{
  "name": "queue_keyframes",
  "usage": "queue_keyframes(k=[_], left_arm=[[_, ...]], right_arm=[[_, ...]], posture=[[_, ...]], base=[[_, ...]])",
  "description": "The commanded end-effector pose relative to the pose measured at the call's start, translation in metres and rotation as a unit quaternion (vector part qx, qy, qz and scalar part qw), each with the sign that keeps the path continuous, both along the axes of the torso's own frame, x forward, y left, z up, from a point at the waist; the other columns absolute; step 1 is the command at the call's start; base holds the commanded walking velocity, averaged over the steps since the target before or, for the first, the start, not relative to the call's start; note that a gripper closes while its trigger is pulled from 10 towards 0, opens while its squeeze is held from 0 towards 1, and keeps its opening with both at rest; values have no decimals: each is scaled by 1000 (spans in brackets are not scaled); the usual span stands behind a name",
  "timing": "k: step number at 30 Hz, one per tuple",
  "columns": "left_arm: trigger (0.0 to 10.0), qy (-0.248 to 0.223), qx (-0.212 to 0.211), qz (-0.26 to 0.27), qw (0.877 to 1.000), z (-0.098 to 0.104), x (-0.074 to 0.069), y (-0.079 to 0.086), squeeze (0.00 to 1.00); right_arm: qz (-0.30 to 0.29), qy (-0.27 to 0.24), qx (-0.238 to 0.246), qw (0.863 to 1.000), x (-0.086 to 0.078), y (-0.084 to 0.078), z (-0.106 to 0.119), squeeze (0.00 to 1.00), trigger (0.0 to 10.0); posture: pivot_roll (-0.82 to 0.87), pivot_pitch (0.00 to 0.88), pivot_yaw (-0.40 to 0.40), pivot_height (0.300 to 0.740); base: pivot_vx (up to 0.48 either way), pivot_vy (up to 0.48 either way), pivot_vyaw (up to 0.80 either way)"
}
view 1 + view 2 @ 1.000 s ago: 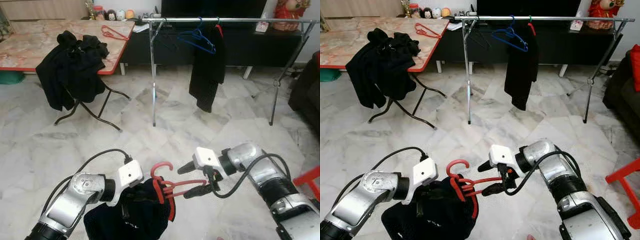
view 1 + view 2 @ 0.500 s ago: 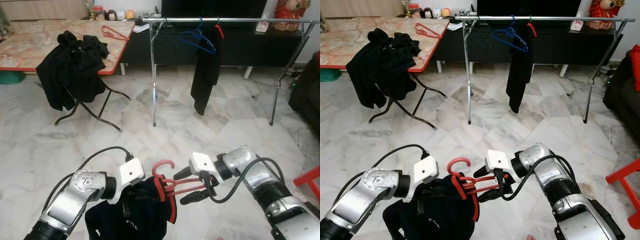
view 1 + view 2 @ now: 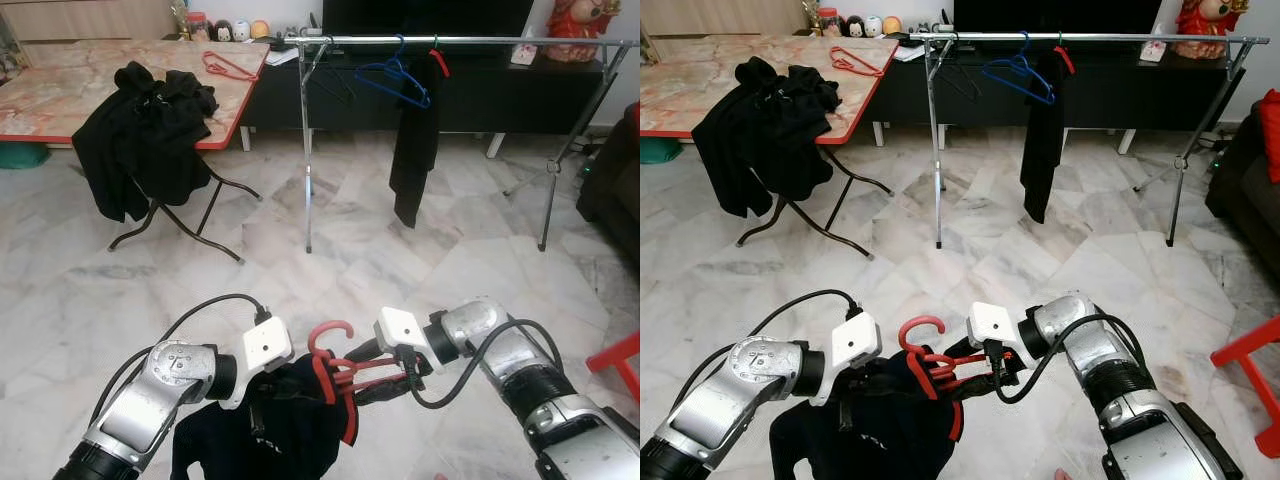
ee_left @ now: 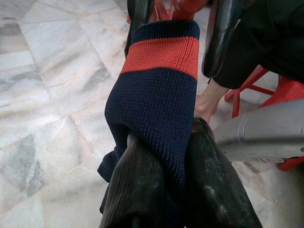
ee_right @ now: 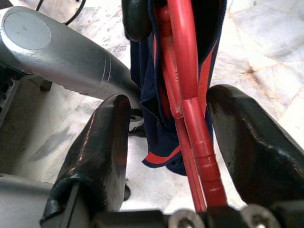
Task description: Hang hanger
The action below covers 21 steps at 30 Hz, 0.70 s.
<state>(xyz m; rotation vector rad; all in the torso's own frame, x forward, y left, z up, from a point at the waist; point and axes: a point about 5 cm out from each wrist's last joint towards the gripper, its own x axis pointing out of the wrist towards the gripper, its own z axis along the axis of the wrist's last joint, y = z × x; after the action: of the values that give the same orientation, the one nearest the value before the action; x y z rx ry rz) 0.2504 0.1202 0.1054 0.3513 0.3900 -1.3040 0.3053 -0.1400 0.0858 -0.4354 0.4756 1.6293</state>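
A red hanger (image 3: 328,338) pokes out of a dark navy garment with a red-orange stripe (image 3: 270,430), low in front of me. My left gripper (image 3: 264,392) is shut on the garment's knit fabric (image 4: 161,109), its fingers (image 4: 137,190) pinching the cloth. My right gripper (image 3: 372,372) reaches in from the right and stands open, one finger on each side of the hanger's red arms (image 5: 185,85). Across the room stands a metal clothes rail (image 3: 470,40) with a blue hanger (image 3: 397,80) and a hanging black garment (image 3: 413,140).
A folding table (image 3: 60,90) at the left carries a heap of black clothes (image 3: 145,130) and another red hanger (image 3: 225,67). A red stool (image 3: 620,360) stands at my right, with a dark sofa (image 3: 612,170) beyond it. Marble floor lies between me and the rail.
My right gripper has slid left along the hanger, closer to the garment and the left gripper. The black garment on the rail has swung slightly.
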Motion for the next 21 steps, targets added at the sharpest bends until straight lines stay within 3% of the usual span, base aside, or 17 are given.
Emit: queue_keyframes(k=[1, 21], left_arm=[[10000, -20, -6, -10, 1000, 11, 2, -4, 0], [10000, -22, -13, -11, 1000, 13, 3, -8, 0]], right_arm=[[-7, -13, 12, 1000, 4, 1, 6, 0, 0], [-10, -17, 7, 1000, 3, 4, 0, 0, 0]], posture=[[12, 8, -9, 716], [10, 11, -20, 716]], base=[[0, 0, 0], [0, 0, 0]])
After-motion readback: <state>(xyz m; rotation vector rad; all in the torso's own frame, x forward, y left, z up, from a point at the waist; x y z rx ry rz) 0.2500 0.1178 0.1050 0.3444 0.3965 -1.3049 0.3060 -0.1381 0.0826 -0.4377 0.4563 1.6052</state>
